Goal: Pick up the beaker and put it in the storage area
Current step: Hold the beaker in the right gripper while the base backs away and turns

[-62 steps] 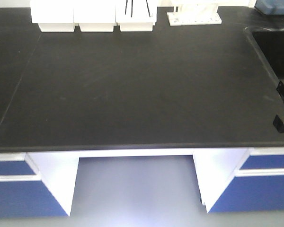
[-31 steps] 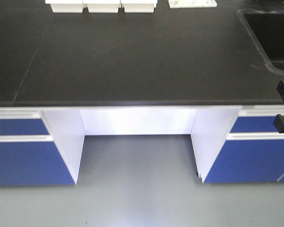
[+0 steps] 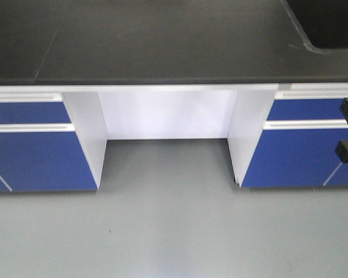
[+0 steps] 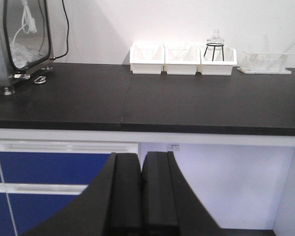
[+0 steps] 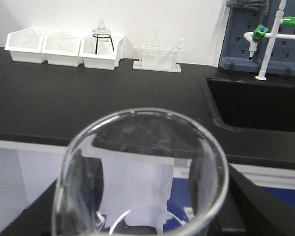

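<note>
Left wrist view: left gripper (image 4: 140,164), fingers (image 4: 125,191) pressed flat together, no gap, nothing held. It hangs in front of the desk (image 4: 187,105), above the level of its black top.

On the desk, far left: a metal-framed glass apparatus (image 4: 19,39). Along the back wall: three white tubs (image 4: 182,60), then a clear rack (image 4: 264,63). Further right: a sink (image 5: 255,105) let into the top, with a green-handled tap (image 5: 258,34) behind it.

Front view: blue cabinets (image 3: 35,156) on either side of a white kneehole (image 3: 168,113), grey floor (image 3: 174,231) below.

Right wrist view: right gripper (image 5: 142,211) has the beaker (image 5: 142,147) between its fingers (image 5: 253,206), one dark finger on each side of the glass, closed on it. The beaker is on its side and off the desk, held out in front of the front edge, with its rim nearest the camera.
</note>
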{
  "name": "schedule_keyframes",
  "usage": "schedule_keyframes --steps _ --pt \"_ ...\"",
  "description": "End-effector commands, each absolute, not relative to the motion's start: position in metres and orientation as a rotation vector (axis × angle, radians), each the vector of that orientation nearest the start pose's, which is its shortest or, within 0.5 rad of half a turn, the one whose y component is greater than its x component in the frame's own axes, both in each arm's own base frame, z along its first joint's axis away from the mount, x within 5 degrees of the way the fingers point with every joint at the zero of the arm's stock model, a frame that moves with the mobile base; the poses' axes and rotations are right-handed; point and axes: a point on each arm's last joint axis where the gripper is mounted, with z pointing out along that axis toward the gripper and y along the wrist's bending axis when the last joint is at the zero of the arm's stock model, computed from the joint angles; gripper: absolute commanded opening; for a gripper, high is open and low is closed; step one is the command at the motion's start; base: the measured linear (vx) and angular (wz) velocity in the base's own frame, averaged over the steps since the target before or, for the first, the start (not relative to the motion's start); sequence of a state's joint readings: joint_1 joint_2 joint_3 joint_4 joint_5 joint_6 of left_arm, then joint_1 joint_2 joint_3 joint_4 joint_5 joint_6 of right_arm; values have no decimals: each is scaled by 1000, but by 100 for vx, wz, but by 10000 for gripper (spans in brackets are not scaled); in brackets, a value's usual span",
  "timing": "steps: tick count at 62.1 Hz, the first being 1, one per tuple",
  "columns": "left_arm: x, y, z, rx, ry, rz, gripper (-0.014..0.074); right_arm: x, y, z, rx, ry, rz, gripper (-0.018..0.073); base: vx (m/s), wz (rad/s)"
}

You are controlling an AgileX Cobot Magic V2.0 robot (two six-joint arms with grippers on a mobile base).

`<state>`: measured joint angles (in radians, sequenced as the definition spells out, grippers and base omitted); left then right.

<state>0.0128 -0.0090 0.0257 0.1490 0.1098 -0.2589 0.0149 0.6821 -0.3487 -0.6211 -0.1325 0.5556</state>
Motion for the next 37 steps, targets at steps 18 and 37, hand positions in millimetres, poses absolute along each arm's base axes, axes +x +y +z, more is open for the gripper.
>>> schedule_keyframes --steps 18,37 --pt "56 1 196 -101 1526 -89 -8 144 12 294 -150 1615 56 -8 -40 -1" --pt "56 1 196 -101 1526 -89 -8 144 12 294 -150 1615 56 -8 -38 2"
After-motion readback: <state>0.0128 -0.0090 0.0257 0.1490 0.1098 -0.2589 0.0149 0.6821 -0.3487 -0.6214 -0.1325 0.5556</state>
